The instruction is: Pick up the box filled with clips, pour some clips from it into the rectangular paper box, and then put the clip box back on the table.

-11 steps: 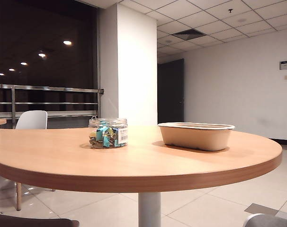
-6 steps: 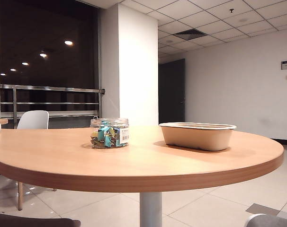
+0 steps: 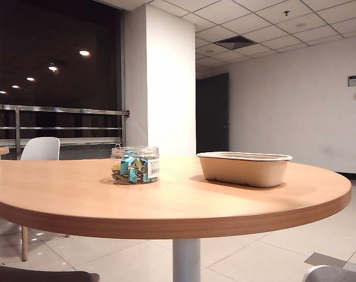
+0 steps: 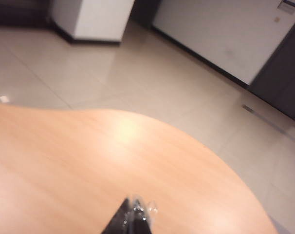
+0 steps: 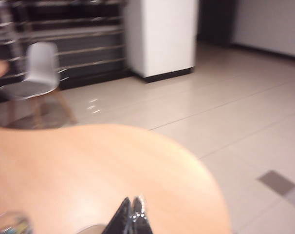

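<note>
The box filled with clips (image 3: 135,165), a clear round jar with a white label, stands left of centre on the round wooden table (image 3: 166,202). Teal, yellow and olive clips (image 3: 130,169) show through its wall. The rectangular paper box (image 3: 244,169), a beige tray, stands to its right, apart from it. Neither arm shows in the exterior view. My left gripper (image 4: 135,208) is shut and empty above bare tabletop (image 4: 79,161). My right gripper (image 5: 133,204) is also shut and empty over the table (image 5: 89,165). A blurred clear shape (image 5: 10,223) sits at that view's corner.
A white chair (image 3: 40,148) stands behind the table at the left, also seen as the chair (image 5: 34,73) in the right wrist view. A white pillar (image 3: 160,82) and a metal railing (image 3: 60,110) lie beyond. Tiled floor surrounds the table's edge.
The jar and the tray have not moved on the table. The whole exterior picture has shifted very slightly sideways. No arm enters that view.
</note>
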Controlling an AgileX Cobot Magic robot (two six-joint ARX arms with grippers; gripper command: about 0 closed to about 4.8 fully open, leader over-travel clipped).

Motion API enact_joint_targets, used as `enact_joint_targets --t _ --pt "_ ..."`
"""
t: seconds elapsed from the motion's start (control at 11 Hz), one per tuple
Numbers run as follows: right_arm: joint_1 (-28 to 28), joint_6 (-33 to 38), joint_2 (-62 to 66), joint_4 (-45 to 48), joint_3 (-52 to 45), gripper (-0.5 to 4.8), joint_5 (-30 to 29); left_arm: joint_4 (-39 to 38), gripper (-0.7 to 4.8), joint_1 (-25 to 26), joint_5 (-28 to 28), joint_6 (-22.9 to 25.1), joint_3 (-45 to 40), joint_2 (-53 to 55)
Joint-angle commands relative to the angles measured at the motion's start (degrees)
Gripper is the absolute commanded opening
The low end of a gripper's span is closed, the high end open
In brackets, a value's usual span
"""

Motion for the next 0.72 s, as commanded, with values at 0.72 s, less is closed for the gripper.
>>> enact_joint_targets --t 0.72 --pt "0.3 0.4 9.4 -0.7 0.1 -0.01 -8.9 -17.3 -0.06 0.0 15.9 -0.7 25.7 30.1"
